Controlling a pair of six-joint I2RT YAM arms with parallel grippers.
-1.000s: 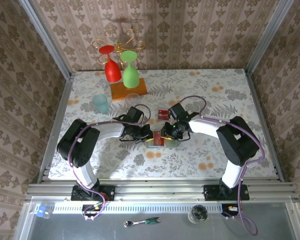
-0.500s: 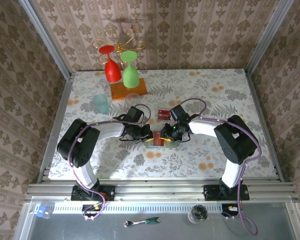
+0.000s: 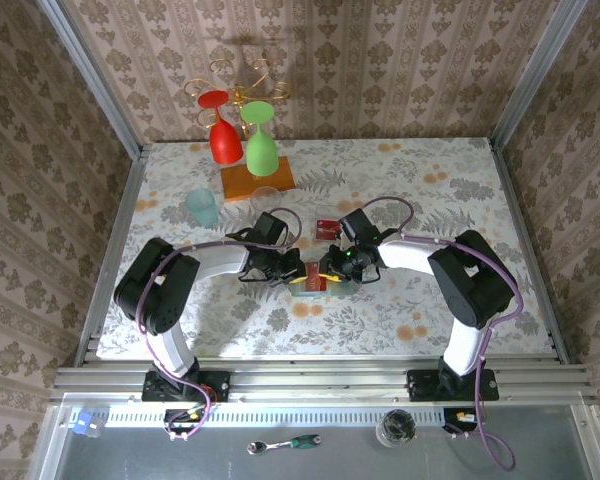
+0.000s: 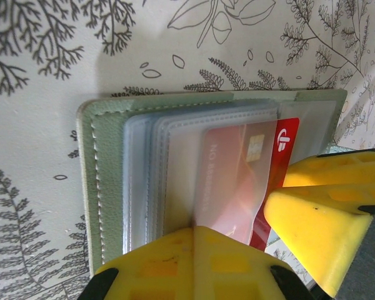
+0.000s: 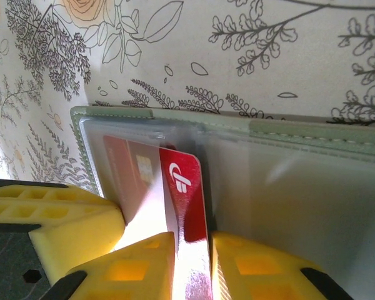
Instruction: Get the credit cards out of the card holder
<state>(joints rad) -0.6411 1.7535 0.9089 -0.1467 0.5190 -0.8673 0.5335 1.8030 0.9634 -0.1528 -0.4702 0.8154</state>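
Observation:
The pale green card holder [image 4: 106, 187] lies open on the flowered table, between the two arms [image 3: 313, 288]. My left gripper [image 4: 197, 230] is shut on the edge of one of its clear pocket sleeves, and a red credit card [image 4: 287, 134] pokes out of that sleeve to the right. In the right wrist view the same red card [image 5: 186, 187] stands between my right gripper's [image 5: 192, 240] yellow fingers, which are still part open around its free edge. The holder's green rim [image 5: 287, 131] runs behind it. Another red card [image 3: 327, 229] lies loose on the table just beyond the holder.
At the back left a wooden base carries a rack with a red and a green wine glass [image 3: 242, 140]. A teal cup [image 3: 202, 207] and a clear glass [image 3: 266, 196] stand left of the holder. Patterned walls close the table in on three sides.
My right gripper has edged a little to the left at the holder and its jaws have narrowed slightly around the card. The left arm has stayed put.

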